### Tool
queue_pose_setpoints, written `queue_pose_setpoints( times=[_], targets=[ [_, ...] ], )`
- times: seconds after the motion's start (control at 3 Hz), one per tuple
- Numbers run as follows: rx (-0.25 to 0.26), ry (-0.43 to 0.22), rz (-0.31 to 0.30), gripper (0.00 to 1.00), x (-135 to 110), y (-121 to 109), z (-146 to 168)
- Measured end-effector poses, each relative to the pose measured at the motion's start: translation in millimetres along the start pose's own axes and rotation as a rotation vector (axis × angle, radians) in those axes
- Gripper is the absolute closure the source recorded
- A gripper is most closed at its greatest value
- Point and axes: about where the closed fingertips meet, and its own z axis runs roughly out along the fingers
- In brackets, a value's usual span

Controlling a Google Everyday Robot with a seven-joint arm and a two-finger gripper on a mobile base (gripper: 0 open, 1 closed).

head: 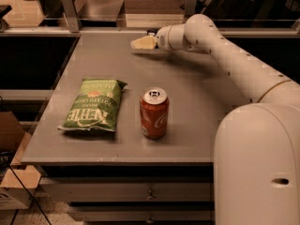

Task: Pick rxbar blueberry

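Observation:
My gripper [142, 42] is at the far middle of the grey table [197, 97], low over the surface, pointing left, with the arm reaching in from the right. The rxbar blueberry shows only as a small dark edge just behind the finger tips at the table's far edge; the gripper hides most of it. A green chip bag [93, 104] lies flat at the front left. A red soda can [154, 112] stands upright at the front middle, to the right of the bag. The gripper is far from both.
My white base [258, 168] fills the lower right corner. A rail with metal posts [68, 6] runs behind the table's far edge. Cardboard boxes [11, 172] sit on the floor at the left. Drawers [150, 196] are under the table front.

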Motion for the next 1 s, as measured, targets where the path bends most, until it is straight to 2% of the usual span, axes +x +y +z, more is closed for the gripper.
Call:
queue_pose_setpoints(
  times=[0.33,1.0],
  targets=[
    [-0.015,0.01,0.013,0.41,2.7,-3.3,4.9],
    [0.0,0.022,0.034,0.87,9.9,-19.6,3.6]
  ],
)
